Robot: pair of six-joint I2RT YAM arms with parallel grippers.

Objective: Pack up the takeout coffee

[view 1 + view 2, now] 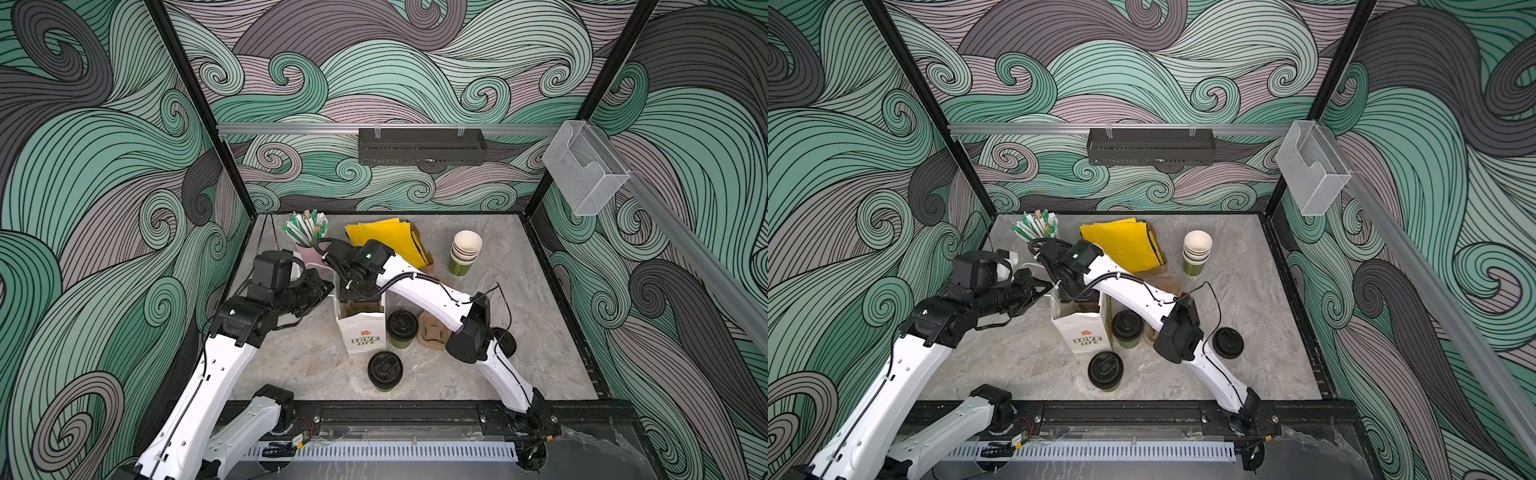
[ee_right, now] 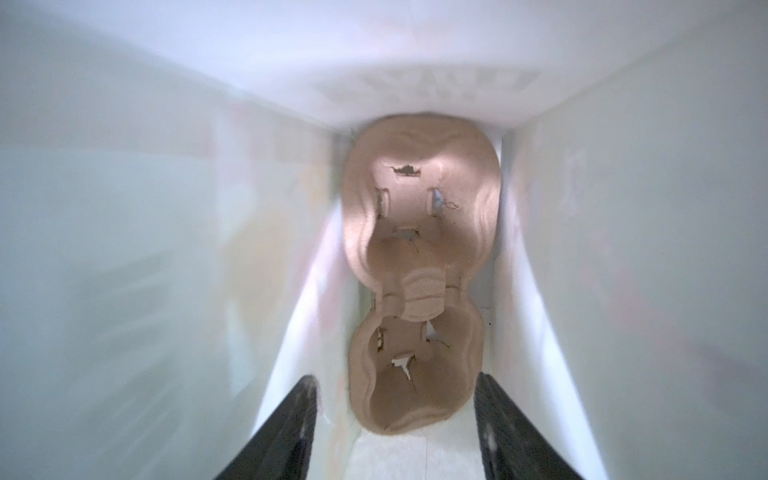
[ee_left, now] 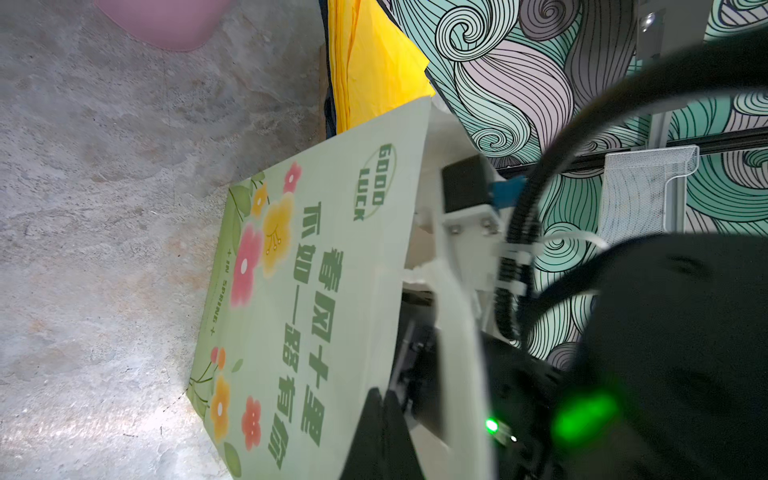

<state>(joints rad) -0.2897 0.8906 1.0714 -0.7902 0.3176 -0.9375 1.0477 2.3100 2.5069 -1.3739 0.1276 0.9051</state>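
Inside the paper bag, the right gripper hangs open-jawed and empty over the pulp carrier, while the upright lidded coffee cup stands just right of the bag, nearer this arm.

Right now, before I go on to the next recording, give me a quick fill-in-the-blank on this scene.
1. A brown pulp cup carrier lies at the ____ of the bag.
2. The right gripper is inside the bag with its jaws ____ and nothing between them.
3. Outside the bag stand ____ lidded green cups.
4. The folded sheets behind the bag are coloured ____.

Missing words: bottom; open; two; yellow.
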